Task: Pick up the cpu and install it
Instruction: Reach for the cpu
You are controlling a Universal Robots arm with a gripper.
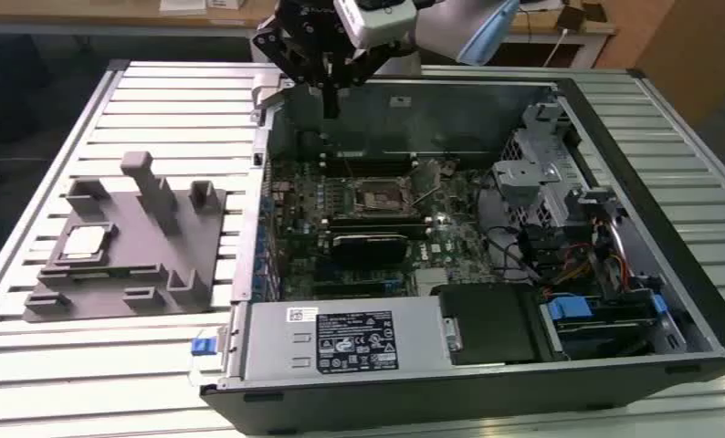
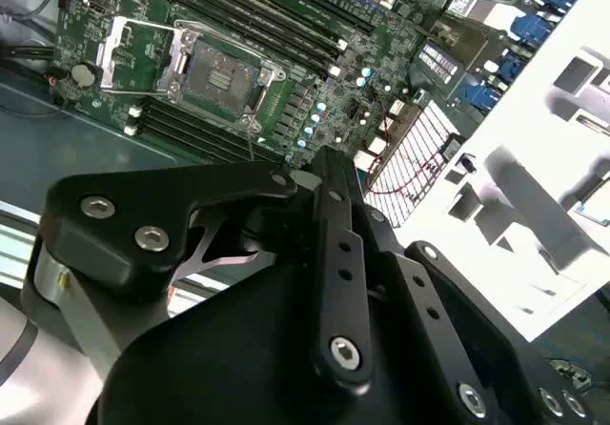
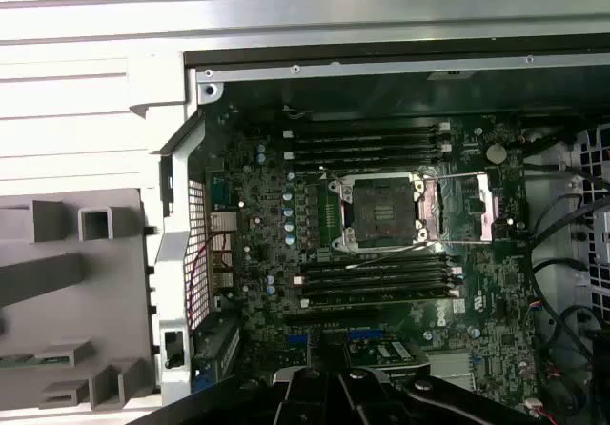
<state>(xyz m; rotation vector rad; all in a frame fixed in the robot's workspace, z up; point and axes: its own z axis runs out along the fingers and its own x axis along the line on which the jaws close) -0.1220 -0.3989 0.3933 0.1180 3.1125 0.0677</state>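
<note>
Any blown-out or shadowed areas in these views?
Second wrist view: grey fixture blown out white, motherboard well exposed. First wrist view: slatted table bright, inside of the case dim. Exterior view: even light, cpu plainly visible.

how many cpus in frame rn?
1. The cpu sits in the grey fixture at the exterior view's left, outside the case. The motherboard socket stands open with no chip in it. More may be hidden inside the case.
</note>
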